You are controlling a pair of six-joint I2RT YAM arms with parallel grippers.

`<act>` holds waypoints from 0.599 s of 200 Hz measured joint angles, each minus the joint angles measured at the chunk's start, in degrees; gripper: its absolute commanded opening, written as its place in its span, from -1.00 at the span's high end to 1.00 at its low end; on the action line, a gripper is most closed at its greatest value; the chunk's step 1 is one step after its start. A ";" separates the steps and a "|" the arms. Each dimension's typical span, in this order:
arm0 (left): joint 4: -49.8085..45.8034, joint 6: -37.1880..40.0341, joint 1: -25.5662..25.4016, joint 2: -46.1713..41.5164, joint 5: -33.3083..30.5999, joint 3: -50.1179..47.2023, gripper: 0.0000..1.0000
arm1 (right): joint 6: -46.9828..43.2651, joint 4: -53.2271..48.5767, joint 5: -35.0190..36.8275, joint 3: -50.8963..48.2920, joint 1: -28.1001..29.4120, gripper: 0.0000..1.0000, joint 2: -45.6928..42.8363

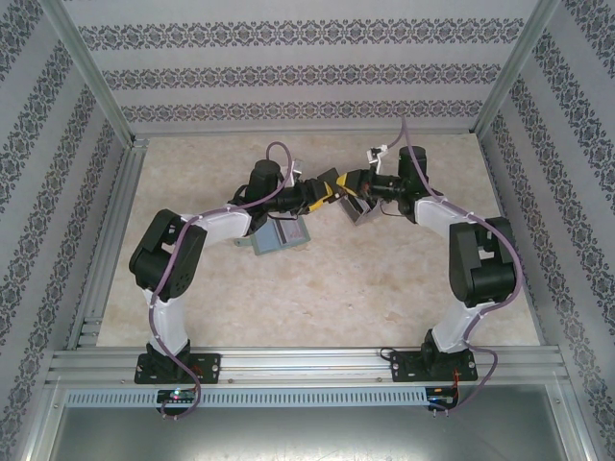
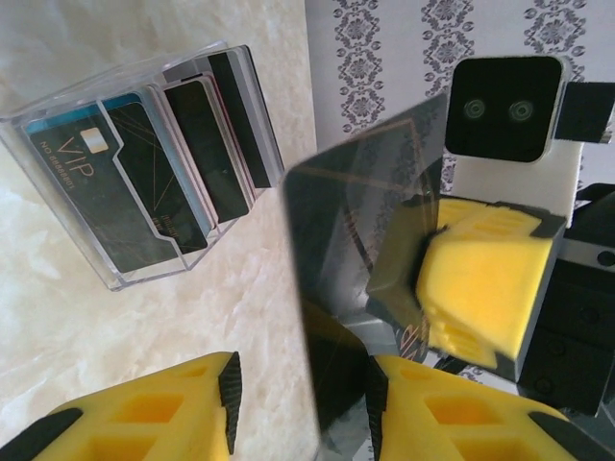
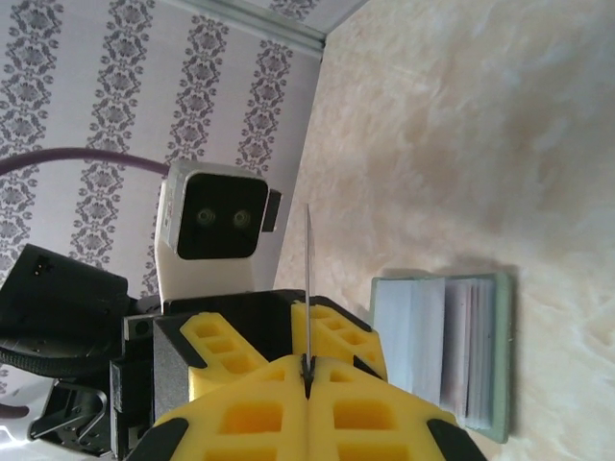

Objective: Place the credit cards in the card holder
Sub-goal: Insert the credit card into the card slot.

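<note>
Beige, marble-patterned table (image 1: 384, 288) lies under both arms in the top view. The left claw (image 1: 325, 192) and right claw (image 1: 354, 184) meet tip to tip just past centre. A thin, grey-looking credit card (image 1: 363, 213) is held tilted at 10 o'clock of the right claw. The card holder (image 1: 281, 235), a flat pale green case, lies open on the table at 7 o'clock of the left claw, partly under that arm.

From the left wrist, a clear plastic box (image 2: 144, 274) at 10 o'clock holds several dark stored cards (image 2: 86, 182) on edge, one lettered VIP. The glossy credit card (image 2: 356, 221) stands upright mid-frame, hiding much behind it. The right claw (image 2: 423, 279) pinches it at 3 o'clock with yellow fingers. The left claw (image 2: 300, 403) is spread apart at 6 o'clock, the card's lower edge between its pads.

From the right wrist, the right claw (image 3: 307, 384) is clamped on the credit card (image 3: 308, 279), seen edge-on as a thin line. The left claw (image 3: 288, 331) straddles it beyond. The card holder (image 3: 452, 355) lies open at 4 o'clock, white pockets showing.
</note>
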 measured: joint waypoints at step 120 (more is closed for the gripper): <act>2.03 -1.55 2.29 -5.33 -0.22 -5.38 1.00 | 0.83 1.29 0.20 -0.79 2.38 0.37 1.49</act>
